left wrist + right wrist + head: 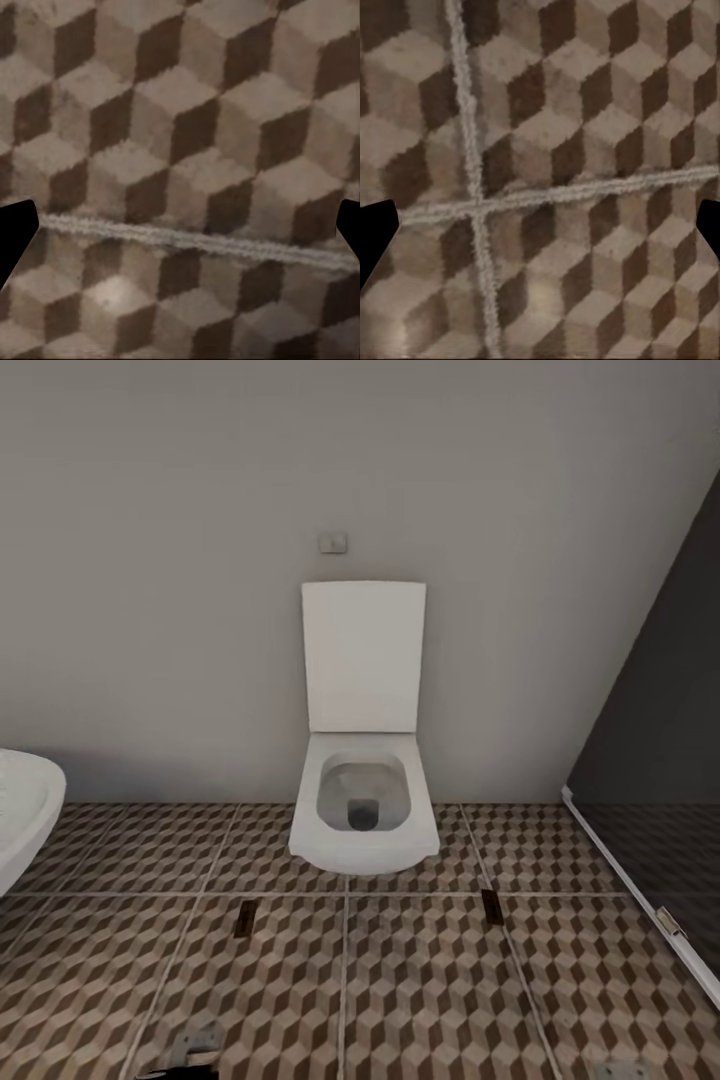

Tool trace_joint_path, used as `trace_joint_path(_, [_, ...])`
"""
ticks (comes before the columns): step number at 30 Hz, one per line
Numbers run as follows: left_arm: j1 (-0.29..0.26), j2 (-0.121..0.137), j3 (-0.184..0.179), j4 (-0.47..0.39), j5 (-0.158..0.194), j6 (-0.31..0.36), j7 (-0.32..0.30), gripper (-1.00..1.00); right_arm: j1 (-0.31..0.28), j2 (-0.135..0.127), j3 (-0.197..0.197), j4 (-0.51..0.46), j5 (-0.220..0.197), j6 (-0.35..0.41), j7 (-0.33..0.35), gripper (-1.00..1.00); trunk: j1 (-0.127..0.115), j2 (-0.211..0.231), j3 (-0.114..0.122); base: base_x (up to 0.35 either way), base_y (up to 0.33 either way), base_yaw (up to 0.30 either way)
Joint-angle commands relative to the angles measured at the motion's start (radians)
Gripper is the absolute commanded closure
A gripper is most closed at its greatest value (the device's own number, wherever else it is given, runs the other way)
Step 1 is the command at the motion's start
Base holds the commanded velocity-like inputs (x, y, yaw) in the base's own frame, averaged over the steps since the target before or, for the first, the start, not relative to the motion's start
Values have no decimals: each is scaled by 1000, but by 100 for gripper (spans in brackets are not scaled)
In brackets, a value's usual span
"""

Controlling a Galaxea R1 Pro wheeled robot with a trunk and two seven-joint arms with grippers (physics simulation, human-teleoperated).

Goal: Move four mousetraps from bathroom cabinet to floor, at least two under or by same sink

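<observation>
The bathroom floor [430, 980] of cube-patterned tiles spreads out in front of me. Two small dark flat strips lie on it, one [245, 918] left of the toilet and one [491, 905] right of it; they are too small to tell whether they are mousetraps. The cabinet is out of view, and the bathroom sink is partly in view at the left edge. My left gripper [180, 232] hangs open over bare tile, its dark fingertips [15, 236] far apart. My right gripper [540, 232] is open too, above a crossing of grout lines. Grey parts of the left arm [190, 1048] and the right arm [625, 1070] show at the head view's lower edge.
A white toilet [365, 800] with its lid up stands against the grey wall straight ahead. A rounded white rim [22, 810] juts in at the left. A dark glass panel [660, 760] with a white bottom rail runs along the right.
</observation>
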Motion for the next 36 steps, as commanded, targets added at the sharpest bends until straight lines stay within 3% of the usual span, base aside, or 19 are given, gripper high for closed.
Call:
trace_joint_path(1, [7, 1, -8, -4, 6, 2, 8, -100, 5, 3, 0, 2, 1, -3, -2, -100, -1, 0, 3, 0, 0, 0])
trace_joint_path(16, [88, 5, -9, -4, 6, 2, 7, -100, 40, 48, -2, 59, -2, 2, -4, -100, -7, 3, 61, 0, 0, 0])
trace_joint_path(36, [120, 10, -10, -1, 6, 0, 5, -100, 88, 62, -2, 67, -2, -2, -4, -100, -80, 136, 121, 0, 0, 0])
